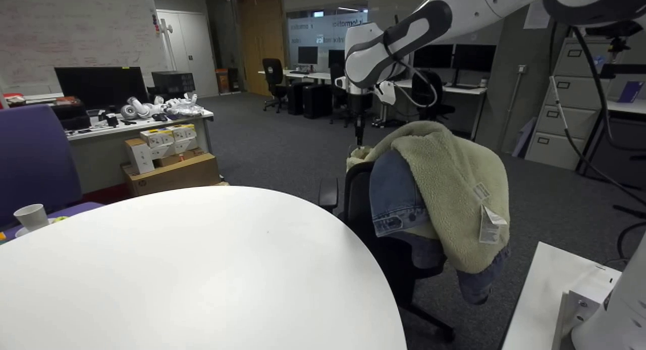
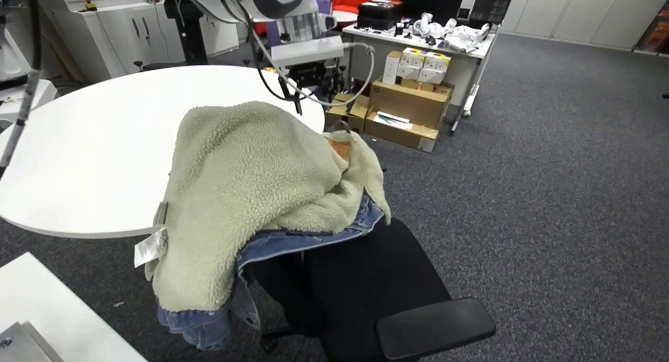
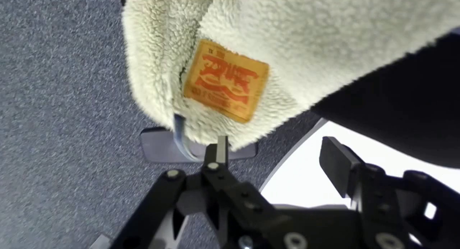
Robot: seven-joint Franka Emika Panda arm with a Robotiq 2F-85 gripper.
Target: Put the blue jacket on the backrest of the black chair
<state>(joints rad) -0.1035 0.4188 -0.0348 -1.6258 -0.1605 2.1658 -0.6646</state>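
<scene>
We find the gripper (image 3: 275, 148) spread wide, with nothing seen in its hold. Just beside one fingertip (image 3: 211, 155), contact undetermined, lies the orange-labelled end of the blue jacket (image 2: 251, 189), draped fleece-out over the backrest (image 1: 358, 203) of the black chair (image 2: 366, 283), its bulk running toward the robot's base (image 1: 621, 309); we judge any straightening turns on that end.

Blue denim jacket (image 1: 444, 198), cream fleece lining (image 2: 251, 174)

In the wrist view the lining bears an amber label (image 3: 226, 80) printed in red. The jacket's care tags (image 1: 489, 228) are white. Beneath the jacket, the office chair (image 2: 376, 283) is plain black; beside the jacket, the round table (image 1: 202, 269) is plain white. Above the jacket, the gripper (image 3: 274, 149) is black and the robot arm (image 1: 467, 11) white with dark grey bands. The carpet (image 2: 538, 195) below the jacket is charcoal, finely flecked.
</scene>
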